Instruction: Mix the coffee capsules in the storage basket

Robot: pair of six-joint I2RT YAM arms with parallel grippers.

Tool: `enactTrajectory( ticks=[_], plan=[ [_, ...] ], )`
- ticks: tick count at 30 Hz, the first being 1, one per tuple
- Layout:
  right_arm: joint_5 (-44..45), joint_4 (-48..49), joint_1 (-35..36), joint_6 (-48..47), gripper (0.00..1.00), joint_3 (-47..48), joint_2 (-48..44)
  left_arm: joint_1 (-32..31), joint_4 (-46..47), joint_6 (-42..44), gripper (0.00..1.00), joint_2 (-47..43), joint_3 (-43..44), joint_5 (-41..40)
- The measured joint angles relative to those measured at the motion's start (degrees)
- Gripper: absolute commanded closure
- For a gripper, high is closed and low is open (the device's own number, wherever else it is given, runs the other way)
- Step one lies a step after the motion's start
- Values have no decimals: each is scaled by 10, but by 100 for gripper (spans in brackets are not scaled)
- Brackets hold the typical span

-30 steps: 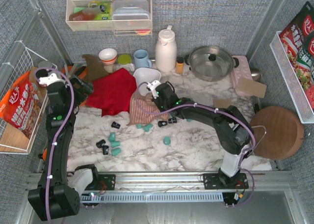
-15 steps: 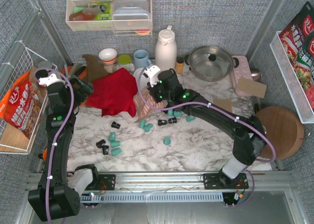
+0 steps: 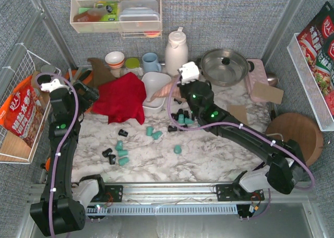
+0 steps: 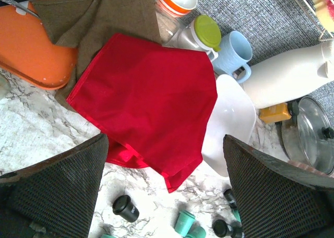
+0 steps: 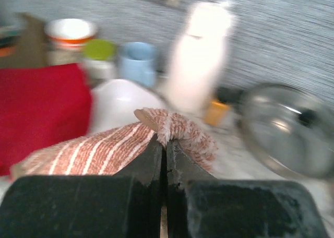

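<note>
With right jaws clamped on the striped cloth (image 5: 172,131) and left jaws open, I judge the light, rigid, roll-prone coffee capsules (image 3: 122,153), scattered on the desk (image 3: 219,154) below them outside the storage basket (image 3: 148,84), best pinched across their sides.

You have a red cloth (image 3: 122,97) lying near the blue mug (image 3: 151,62), white jug (image 3: 176,52) and lidded pan (image 3: 224,66); a striped cloth (image 5: 104,149) is bunched

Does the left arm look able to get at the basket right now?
Probably yes. The basket sits open just past the red cloth, whose edge overlaps its rim; the right gripper holds the striped cloth at its right edge.
</note>
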Motion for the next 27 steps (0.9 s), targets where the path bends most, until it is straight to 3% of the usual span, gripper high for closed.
enactTrajectory(
  ticks=[5,10,14,21,27],
  plan=[
    [190,136,-48,-59,100,-114,-31,0,0,0,1,0,0,1],
    [276,127,-114,-7,100,-181,-110,0,0,-4,1,3,0,2],
    [295,52,-135,63,100,-213,-186,1,0,-4,1,5,0,4],
    [320,-185,-144,182,100,-215,-325,3,0,-5,1,5,0,7],
    [340,-300,-215,232,100,-239,-391,4,4,-9,1,5,-2,16]
  ],
)
